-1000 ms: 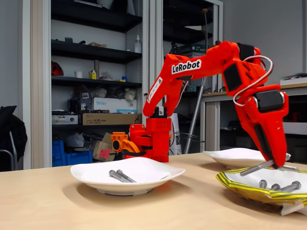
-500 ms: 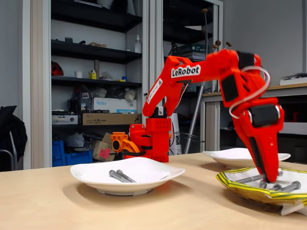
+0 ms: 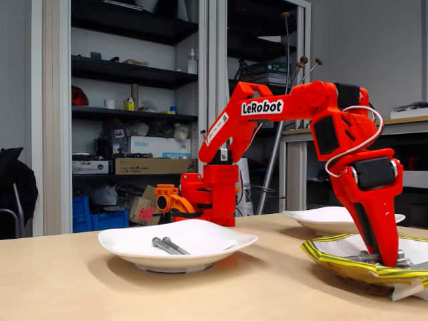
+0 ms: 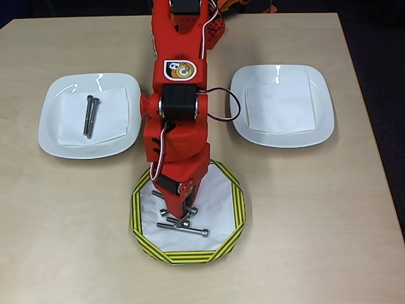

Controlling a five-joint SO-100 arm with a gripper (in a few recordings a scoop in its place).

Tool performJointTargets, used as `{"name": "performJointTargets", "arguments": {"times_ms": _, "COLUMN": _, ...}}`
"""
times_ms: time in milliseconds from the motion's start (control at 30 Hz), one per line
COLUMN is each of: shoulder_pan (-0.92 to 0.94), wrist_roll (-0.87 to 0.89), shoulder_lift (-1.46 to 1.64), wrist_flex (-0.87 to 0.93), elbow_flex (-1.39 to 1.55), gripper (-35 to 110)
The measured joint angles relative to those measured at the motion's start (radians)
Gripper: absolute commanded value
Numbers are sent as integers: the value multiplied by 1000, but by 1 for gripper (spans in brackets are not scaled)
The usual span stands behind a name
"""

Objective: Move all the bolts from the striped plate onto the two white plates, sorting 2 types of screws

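The striped plate [image 4: 235, 209] [image 3: 334, 257] lies nearest the table's front edge in the overhead view. It holds several grey bolts [image 4: 183, 230] [image 3: 364, 255], one long and the others short. My red gripper [image 4: 185, 212] [image 3: 389, 257] is lowered into the plate with its tips among these bolts, and the bolts hide how its jaws stand. In the overhead view the left white plate [image 4: 54, 126] [image 3: 120, 242] carries two long bolts [image 4: 90, 116] [image 3: 168, 246] side by side. The right white plate [image 4: 319, 120] [image 3: 314, 217] holds a sheet of paper.
The arm's red base [image 3: 210, 197] stands at the table's far edge between the two white plates. Bare wood surrounds the plates. Shelves and a desk stand behind the table in the fixed view.
The gripper has come down from above the striped plate's rim into the plate. A long grey bolt seen at its tip earlier has come down with it.
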Motion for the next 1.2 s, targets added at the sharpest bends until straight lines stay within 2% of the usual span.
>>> {"name": "performJointTargets", "arguments": {"times_ms": 100, "shoulder_pan": 0, "wrist_roll": -3, "shoulder_lift": -3, "wrist_flex": 9, "elbow_flex": -14, "gripper": 0}}
{"name": "performJointTargets", "arguments": {"times_ms": 800, "shoulder_pan": 66, "wrist_roll": -3, "shoulder_lift": 28, "wrist_flex": 176, "elbow_flex": -146, "gripper": 0}}
{"name": "performJointTargets", "arguments": {"times_ms": 933, "shoulder_pan": 127, "wrist_roll": -8, "shoulder_lift": 172, "wrist_flex": 172, "elbow_flex": -40, "gripper": 0}}
{"name": "performJointTargets", "arguments": {"times_ms": 1200, "shoulder_pan": 305, "wrist_roll": 58, "shoulder_lift": 541, "wrist_flex": 106, "elbow_flex": 371, "gripper": 0}}
